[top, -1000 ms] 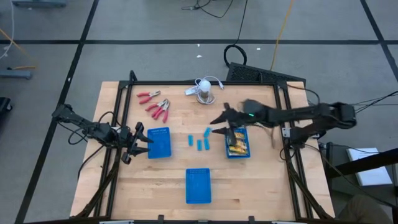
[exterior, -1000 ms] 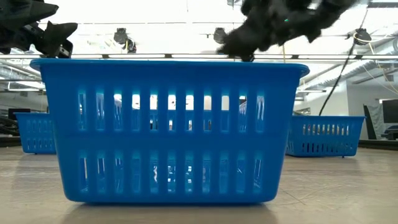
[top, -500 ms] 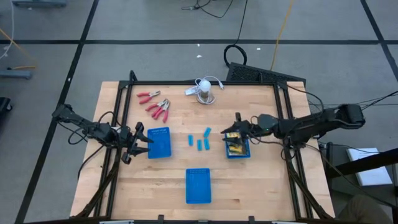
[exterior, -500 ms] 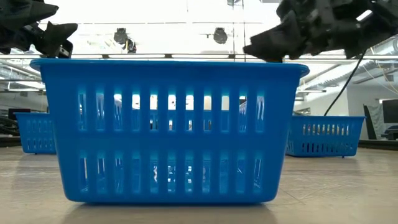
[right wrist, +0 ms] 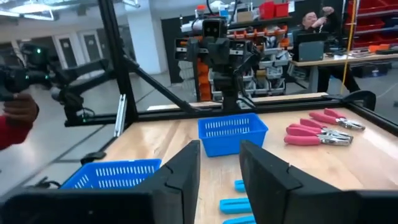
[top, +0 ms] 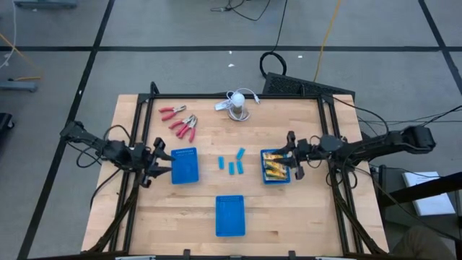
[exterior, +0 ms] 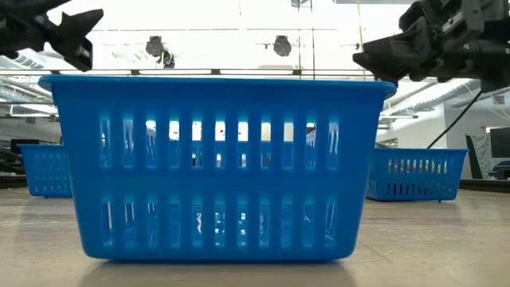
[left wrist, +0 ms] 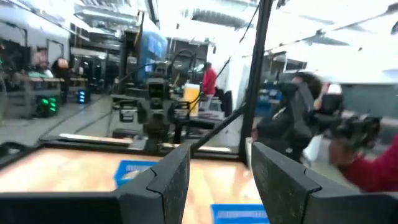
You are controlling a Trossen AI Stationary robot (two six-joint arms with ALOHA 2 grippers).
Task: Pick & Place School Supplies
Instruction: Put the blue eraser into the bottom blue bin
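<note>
Several yellow-orange boxes lie in the right blue basket. Four light-blue blocks lie on the table's middle; some also show in the right wrist view. Red-handled pliers lie at the far left and show in the right wrist view. My right gripper is closing and empty, just right of the right basket, and shows in the low view. My left gripper is open and empty at the left side of the left blue basket.
A third blue basket stands near the front edge and fills the low view. A white round object with a cable sits at the far middle. Dark frame bars run along both table sides. People show in the room beyond.
My right gripper has drawn back from the table's middle toward the right edge, passing over the right basket, and now stands at that basket's right side.
</note>
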